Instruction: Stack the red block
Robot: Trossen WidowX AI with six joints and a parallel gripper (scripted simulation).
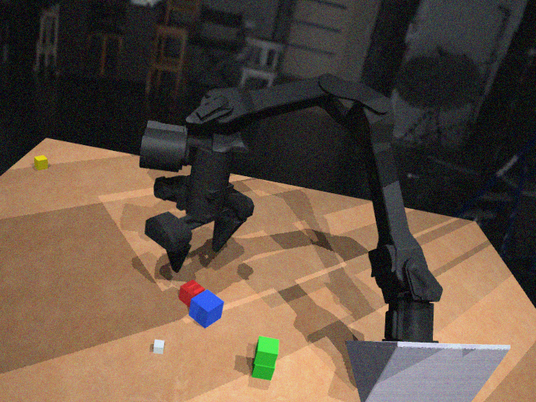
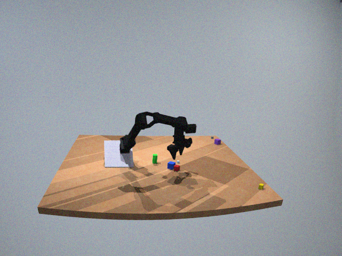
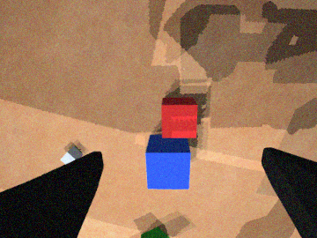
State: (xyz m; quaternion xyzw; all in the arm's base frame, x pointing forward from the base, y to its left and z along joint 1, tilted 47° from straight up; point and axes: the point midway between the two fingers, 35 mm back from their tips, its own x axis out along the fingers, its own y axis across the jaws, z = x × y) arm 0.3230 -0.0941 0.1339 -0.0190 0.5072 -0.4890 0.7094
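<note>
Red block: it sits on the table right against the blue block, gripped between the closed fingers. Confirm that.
Not gripped. The gripper hangs open above the table, holding nothing, as the top view shows. The red block does sit on the table right against the blue block.
</note>
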